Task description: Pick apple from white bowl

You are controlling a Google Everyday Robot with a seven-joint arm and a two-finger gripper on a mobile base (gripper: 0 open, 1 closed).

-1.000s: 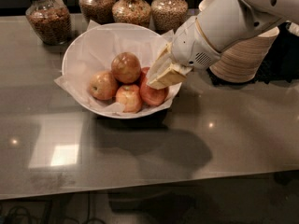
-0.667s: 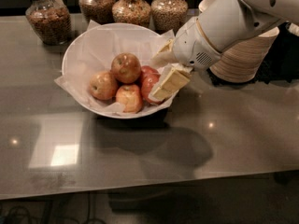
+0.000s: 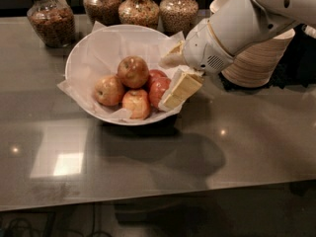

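Observation:
The white bowl (image 3: 86, 53), lined with crinkled white paper, stands on the grey table and holds several apples. The bright red apple (image 3: 159, 89) lies at the right side of the pile, beside a second reddish one behind it. A duller brownish-red apple (image 3: 133, 71) sits on top, and two yellowish apples (image 3: 109, 90) lie at the front left. My gripper (image 3: 170, 77) reaches into the bowl from the right, over its right rim. It is open: one cream finger (image 3: 180, 90) lies against the red apple's right side, the other (image 3: 171, 58) is behind it. Nothing is held.
Several glass jars of grain (image 3: 49, 21) stand along the back edge behind the bowl. A stack of tan paper bowls (image 3: 259, 58) stands to the right, partly behind my arm. The table's front edge runs along the bottom.
The fingers have spread apart and the gripper has drawn slightly right, so the red apple shows more between and beside them. The apples have not moved.

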